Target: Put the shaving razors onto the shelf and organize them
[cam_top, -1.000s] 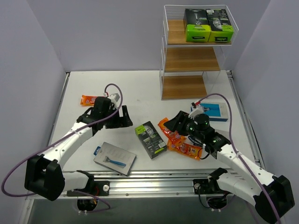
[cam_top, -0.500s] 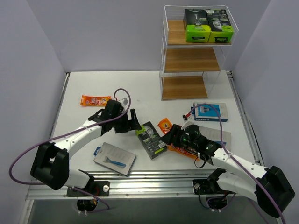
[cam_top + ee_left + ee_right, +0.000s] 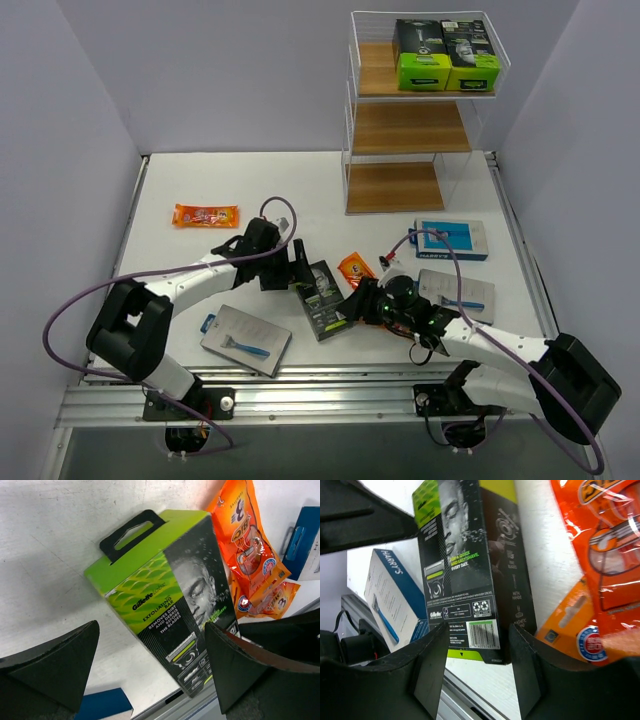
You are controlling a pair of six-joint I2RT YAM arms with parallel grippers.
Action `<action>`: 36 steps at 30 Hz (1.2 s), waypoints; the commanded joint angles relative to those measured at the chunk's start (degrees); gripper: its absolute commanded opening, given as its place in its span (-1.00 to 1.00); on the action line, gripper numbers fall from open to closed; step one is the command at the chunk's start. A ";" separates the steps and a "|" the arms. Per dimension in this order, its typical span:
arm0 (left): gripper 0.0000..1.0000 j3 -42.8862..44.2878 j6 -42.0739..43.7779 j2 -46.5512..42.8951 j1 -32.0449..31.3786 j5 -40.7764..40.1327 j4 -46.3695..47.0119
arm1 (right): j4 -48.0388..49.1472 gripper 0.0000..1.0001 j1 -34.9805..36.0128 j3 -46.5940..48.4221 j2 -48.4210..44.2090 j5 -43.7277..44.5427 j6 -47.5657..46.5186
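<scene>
A black-and-lime box (image 3: pixel 322 297) lies flat on the tabletop (image 3: pixel 300 190) near the front edge, between the two arms. Its green hanger-tab end points toward the left arm and its barcode end toward the right arm. The left gripper (image 3: pixel 297 274) sits at the tab end with its jaws wide apart and holds nothing; in the left wrist view the box shows between the two fingers. The right gripper (image 3: pixel 352 306) is at the barcode end with its jaws partly apart, its fingertips over only the right long edge of the box. Whether they press on the box cannot be told. Orange packets (image 3: pixel 356 267) lie just beside the box on its right, partly under the right arm. A single orange packet (image 3: pixel 205 214) lies well apart at the far left. A blue card (image 3: pixel 245 340) rests near the front left, a second blue card (image 3: pixel 452 239) lies toward the right, and a grey card (image 3: pixel 458 291) lies just in front of that one. The shelf (image 3: pixel 410 128) stands at the far right, and two boxed packs (image 3: pixel 421 52) sit side by side on its top board
</scene>
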 commanded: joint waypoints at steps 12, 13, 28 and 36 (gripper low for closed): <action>0.91 12.92 -0.69 10.10 -0.18 0.55 4.73 | 20.09 -0.10 5.95 6.47 20.35 -1.82 0.89; 0.91 13.90 -0.60 11.41 -0.18 0.90 4.64 | 20.45 -0.10 6.04 7.26 21.51 -2.09 0.71; 0.92 24.36 -0.51 20.29 -0.18 7.05 1.56 | 28.62 0.01 5.86 18.51 33.82 -3.85 -0.70; 0.93 28.31 3.26 18.55 1.04 3.81 -3.79 | 27.22 0.02 6.04 17.90 30.32 -3.67 -0.87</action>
